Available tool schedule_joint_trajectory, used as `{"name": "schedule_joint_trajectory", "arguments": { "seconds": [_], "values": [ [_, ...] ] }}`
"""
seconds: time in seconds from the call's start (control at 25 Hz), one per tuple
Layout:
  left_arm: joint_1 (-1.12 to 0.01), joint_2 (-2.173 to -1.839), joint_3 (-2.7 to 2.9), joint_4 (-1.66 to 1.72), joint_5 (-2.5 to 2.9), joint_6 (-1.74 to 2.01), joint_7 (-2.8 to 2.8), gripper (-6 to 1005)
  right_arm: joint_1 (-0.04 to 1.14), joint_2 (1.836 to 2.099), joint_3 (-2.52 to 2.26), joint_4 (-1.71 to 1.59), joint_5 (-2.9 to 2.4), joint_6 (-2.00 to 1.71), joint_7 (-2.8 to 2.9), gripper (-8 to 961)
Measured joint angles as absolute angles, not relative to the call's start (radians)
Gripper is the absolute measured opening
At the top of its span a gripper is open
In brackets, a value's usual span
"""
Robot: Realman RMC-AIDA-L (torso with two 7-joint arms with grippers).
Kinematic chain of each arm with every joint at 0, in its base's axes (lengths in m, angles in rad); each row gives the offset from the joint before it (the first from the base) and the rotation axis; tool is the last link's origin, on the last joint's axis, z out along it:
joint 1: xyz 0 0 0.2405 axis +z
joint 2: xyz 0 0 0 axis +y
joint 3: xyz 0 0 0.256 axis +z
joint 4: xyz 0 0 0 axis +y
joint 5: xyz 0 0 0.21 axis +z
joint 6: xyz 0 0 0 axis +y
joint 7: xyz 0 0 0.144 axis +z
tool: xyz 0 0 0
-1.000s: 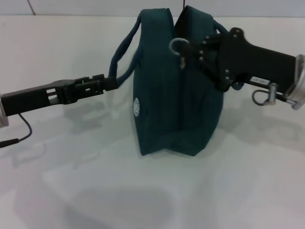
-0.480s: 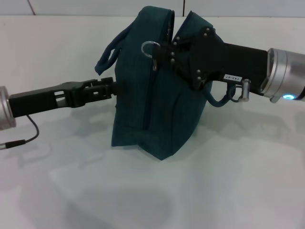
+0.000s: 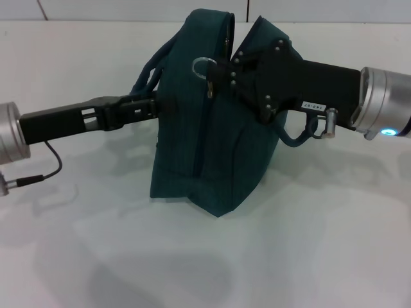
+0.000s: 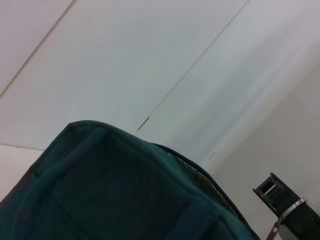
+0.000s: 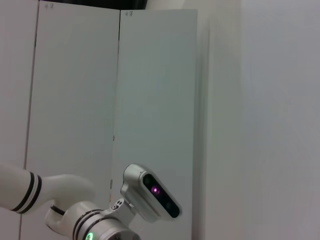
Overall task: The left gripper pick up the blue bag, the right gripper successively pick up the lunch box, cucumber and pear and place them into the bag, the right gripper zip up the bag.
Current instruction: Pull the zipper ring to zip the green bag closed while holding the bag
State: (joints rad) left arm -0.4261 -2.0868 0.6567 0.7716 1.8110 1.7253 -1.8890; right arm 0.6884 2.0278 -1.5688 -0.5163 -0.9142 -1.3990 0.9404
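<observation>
At frame center, the right gripper (image 3: 221, 72) pinches the zipper ring (image 3: 203, 67); the tilted blue bag (image 3: 212, 147) could topple if pulled harder.

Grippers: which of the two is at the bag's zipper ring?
The right gripper, on the arm bearing a small white label. It sits at the metal ring zipper pull atop the blue bag. The left gripper is at the bag's handle side.

blue bag (image 3: 215, 154): upright on white counter (image 3: 334, 244), tilted.
left gripper (image 3: 153, 106): at bag's left side, by loop handle.
right gripper (image 3: 221, 70): at bag's top, beside zipper ring (image 3: 203, 67).
</observation>
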Motion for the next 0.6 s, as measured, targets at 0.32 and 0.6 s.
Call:
{"name": "schedule_joint_trajectory", "arguments": {
  "seconds": [0.32,0.6],
  "values": [
    [-0.44,-2.087,0.68,0.749,1.82,1.722,-1.887,691,0.688,2.028,-1.566,-0.517,-0.914,-1.402,0.94,55],
    [-0.451,-2.086,0.686,0.735,1.814,1.722,-1.889,448,0.681,2.028,-1.565,-0.517,-0.914,-1.401,0.939,57]
  ]
}}
